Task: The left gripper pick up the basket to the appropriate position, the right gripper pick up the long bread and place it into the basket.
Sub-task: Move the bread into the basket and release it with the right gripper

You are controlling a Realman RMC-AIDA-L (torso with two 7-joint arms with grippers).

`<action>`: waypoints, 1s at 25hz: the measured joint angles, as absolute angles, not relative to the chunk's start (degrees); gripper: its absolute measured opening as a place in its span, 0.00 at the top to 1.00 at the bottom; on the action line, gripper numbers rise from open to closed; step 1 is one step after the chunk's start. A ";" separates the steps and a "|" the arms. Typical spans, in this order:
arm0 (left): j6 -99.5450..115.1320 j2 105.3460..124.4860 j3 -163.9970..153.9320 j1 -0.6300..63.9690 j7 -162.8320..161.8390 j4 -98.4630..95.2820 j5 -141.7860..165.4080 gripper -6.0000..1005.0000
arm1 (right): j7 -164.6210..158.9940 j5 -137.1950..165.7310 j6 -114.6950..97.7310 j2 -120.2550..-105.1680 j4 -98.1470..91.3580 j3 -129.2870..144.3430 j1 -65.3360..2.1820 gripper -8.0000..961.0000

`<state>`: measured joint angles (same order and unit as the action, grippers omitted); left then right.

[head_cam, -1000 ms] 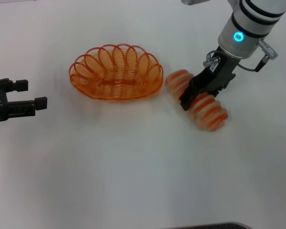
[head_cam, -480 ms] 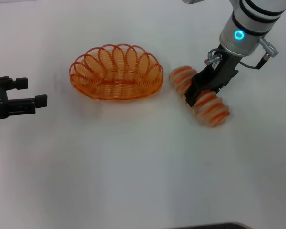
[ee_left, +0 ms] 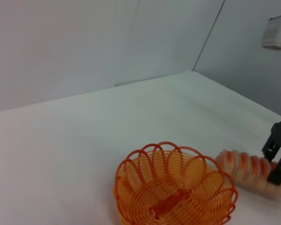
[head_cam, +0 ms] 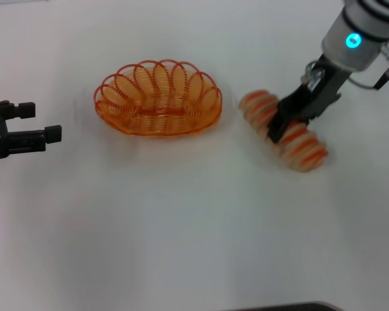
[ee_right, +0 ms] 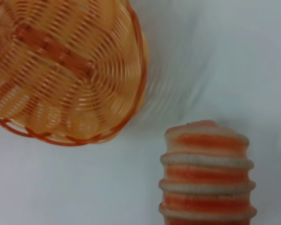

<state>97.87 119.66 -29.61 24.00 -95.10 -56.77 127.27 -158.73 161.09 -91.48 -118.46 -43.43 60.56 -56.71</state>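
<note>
So the right gripper [head_cam: 286, 123] has its fingers clamped across the bread [head_cam: 283, 131] beside the basket [head_cam: 158, 98] for lifting; left gripper [head_cam: 40, 123] waits, fingers spread, holding nothing.

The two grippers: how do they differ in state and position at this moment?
The right gripper is shut on the bread, on the right side near the basket. The left gripper is open, holds nothing, and hangs apart from the basket on the left side. Both are black, two-fingered claws.
</note>
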 joint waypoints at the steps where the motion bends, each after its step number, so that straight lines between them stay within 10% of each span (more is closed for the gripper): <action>1: 97.89 119.65 -29.61 24.00 -95.09 -56.77 127.26 0.13 | -158.30 161.03 -92.55 -118.35 -45.39 60.08 -55.92 0.31; 11: 97.66 119.55 -29.83 24.71 -95.10 -56.58 127.19 0.13 | -146.68 160.87 -94.41 -113.26 -51.24 56.49 -58.03 0.37; 25: 97.81 119.70 -29.73 24.71 -95.24 -56.78 127.56 0.13 | -122.56 160.92 -90.98 -119.51 -51.07 65.99 -68.24 0.50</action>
<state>97.81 119.70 -29.73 24.71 -95.24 -56.78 127.56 -122.56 160.92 -90.98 -119.51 -51.07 65.99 -68.24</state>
